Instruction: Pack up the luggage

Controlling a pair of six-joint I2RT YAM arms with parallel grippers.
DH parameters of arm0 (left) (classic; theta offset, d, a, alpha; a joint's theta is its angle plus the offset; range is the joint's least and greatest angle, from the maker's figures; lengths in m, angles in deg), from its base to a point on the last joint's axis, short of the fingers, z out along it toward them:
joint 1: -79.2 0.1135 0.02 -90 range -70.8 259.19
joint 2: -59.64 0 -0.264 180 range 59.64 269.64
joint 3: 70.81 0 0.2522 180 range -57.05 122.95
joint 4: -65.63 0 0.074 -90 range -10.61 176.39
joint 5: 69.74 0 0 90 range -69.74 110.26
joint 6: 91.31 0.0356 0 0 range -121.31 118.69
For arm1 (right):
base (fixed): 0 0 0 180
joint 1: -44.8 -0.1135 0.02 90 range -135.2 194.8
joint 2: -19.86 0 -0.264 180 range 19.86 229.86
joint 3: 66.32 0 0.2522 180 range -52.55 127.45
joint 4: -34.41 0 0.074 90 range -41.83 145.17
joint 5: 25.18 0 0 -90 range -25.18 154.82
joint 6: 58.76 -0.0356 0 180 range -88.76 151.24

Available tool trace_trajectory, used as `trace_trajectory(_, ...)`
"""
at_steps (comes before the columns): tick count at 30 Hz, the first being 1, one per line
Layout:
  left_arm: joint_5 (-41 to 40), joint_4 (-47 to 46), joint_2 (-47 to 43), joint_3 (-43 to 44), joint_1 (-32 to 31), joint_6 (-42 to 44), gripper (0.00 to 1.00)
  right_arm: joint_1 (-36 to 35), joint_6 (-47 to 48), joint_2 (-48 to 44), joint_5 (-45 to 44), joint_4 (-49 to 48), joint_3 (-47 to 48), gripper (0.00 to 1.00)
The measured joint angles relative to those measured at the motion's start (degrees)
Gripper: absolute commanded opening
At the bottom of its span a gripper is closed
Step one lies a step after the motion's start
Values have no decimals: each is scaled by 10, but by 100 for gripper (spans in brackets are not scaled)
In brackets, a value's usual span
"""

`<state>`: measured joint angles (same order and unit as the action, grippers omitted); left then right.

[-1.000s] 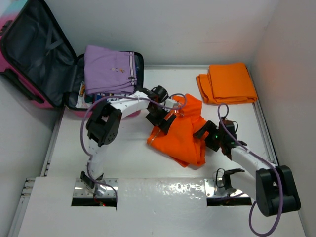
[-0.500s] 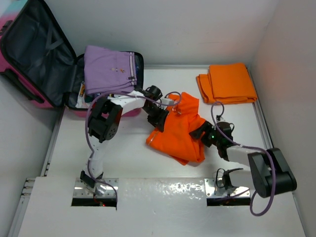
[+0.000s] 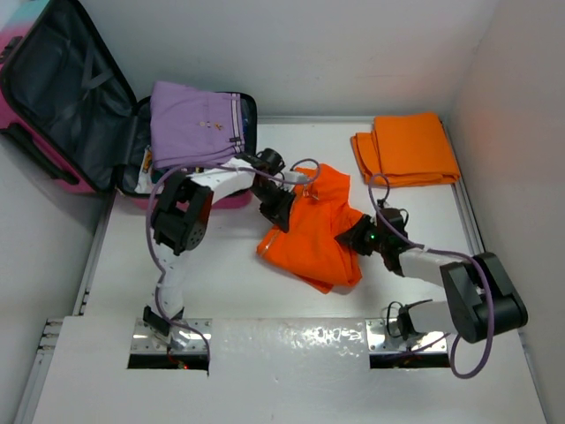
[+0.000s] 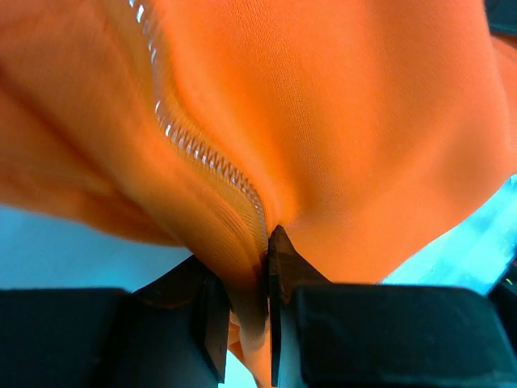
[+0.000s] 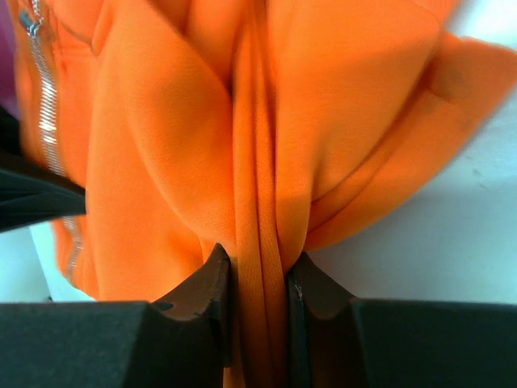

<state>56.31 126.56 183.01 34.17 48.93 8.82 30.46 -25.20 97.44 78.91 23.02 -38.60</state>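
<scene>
The luggage lies open at the back left, its dark lining showing, with a folded lilac garment on top of its near half. An orange zip jacket lies bunched in the middle of the table. My left gripper is shut on the jacket's left edge; the left wrist view shows the jacket pinched beside its zipper by my left gripper. My right gripper is shut on the jacket's right side, a thick fold squeezed by my right gripper.
A second folded orange garment lies at the back right near the wall. White walls close the table at the back and on both sides. Metal mounting plates run along the near edge by the arm bases.
Both grippers have gone from open to shut on the orange jacket. The right one has moved left a little, and the jacket has bunched up and shifted left.
</scene>
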Motion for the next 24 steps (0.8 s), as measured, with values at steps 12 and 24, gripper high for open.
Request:
trace_trajectory(12, -54, 1, -139, 15, 11, 19, 0, -23, 57, -38, -8, 177, 188, 0)
trace_trajectory(24, -79, 47, -140, 86, 32, 29, 0, -35, 71, -33, -8, 262, 292, 0)
